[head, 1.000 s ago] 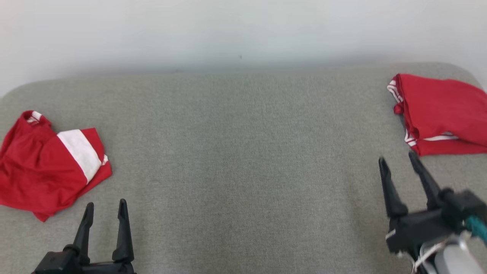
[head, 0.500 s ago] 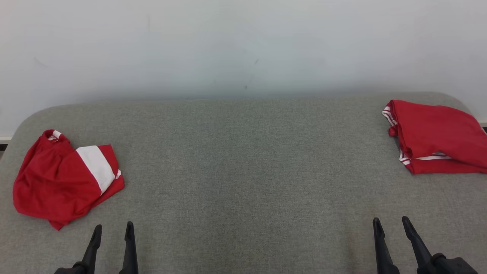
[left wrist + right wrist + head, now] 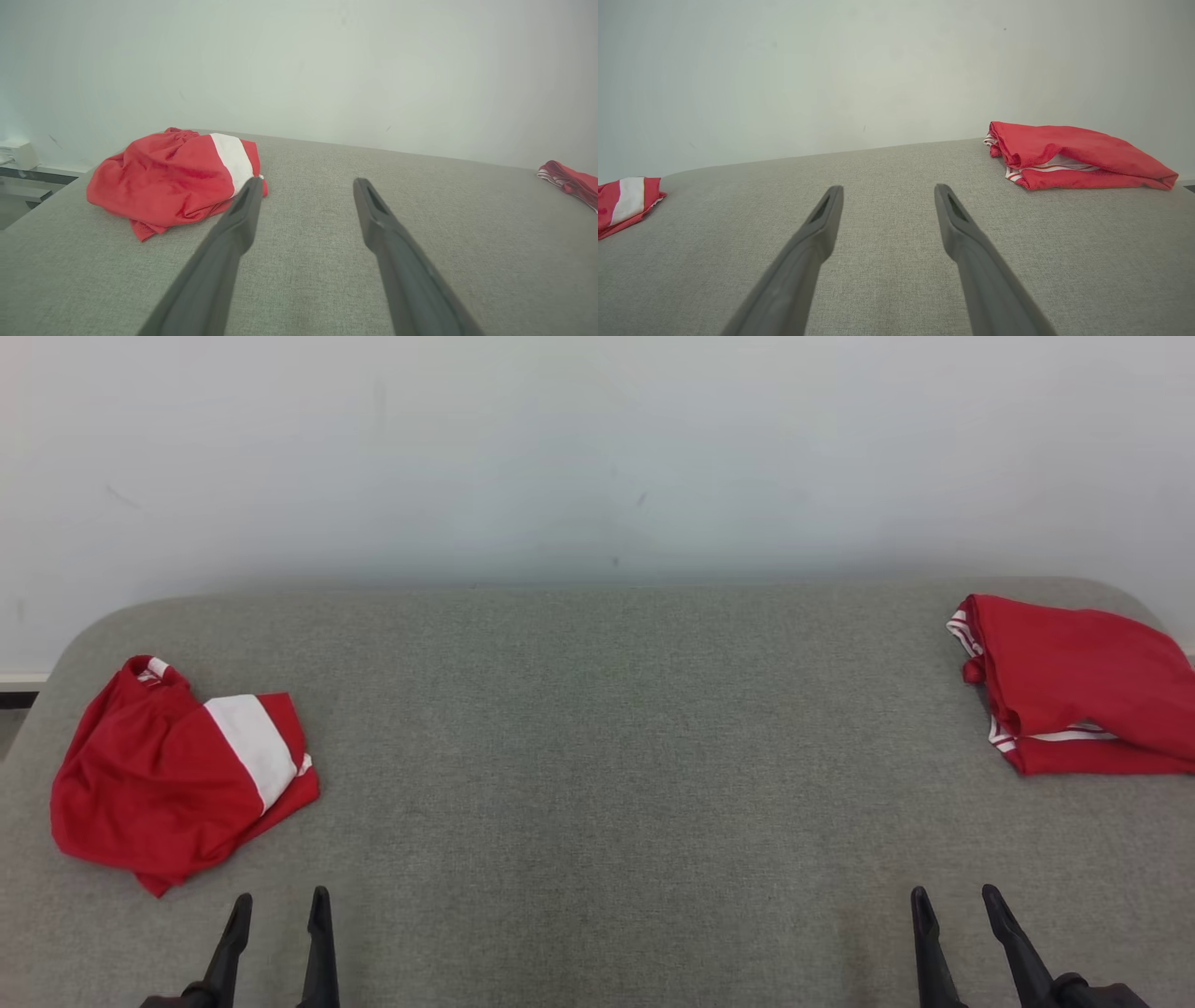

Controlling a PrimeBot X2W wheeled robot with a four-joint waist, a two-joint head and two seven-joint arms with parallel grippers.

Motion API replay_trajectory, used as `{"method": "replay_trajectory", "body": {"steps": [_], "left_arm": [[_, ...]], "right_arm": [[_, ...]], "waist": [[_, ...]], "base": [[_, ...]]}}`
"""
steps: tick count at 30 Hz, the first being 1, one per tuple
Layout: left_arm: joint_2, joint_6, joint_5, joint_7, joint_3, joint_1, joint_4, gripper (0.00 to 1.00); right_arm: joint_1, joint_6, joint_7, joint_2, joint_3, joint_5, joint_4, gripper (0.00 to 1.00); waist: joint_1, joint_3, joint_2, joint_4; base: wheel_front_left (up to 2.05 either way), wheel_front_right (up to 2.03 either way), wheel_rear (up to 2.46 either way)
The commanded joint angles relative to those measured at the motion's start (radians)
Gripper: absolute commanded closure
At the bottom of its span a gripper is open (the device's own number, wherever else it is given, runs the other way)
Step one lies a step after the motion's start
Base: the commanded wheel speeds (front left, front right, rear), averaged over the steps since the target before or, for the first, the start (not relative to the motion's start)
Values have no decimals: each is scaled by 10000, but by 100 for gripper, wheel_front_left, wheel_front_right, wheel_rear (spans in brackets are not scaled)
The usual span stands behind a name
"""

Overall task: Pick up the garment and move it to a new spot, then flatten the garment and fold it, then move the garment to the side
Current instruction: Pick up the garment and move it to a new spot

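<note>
The biggest risk, I judge, is taking the wrong cloth. Two red garments lie on the worktop: the crumpled garment near its left edge, just ahead of the left pincer, and a folded garment at the far right. A lesser risk is pinching several bunched layers at once, so the heap lifts as a lump and resists flattening. Both the left and the right pincer are spread and hold nothing. A plain pale wall backs the grey, fabric-covered, round-cornered worktop.
</note>
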Motion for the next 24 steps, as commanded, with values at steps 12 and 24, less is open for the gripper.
{"method": "replay_trajectory", "body": {"steps": [12,24], "left_arm": [[232,-14,243,-1,419,-230,-40,0],[502,89,199,-1,634,-268,83,0]], "right_arm": [[138,-29,-46,147,201,-12,218,0],[-86,-29,-47,267,323,-87,409,0]], "waist": [[0,-10,0,1500],[0,25,0,3397]], "base": [[0,0,0],[0,0,0]]}}
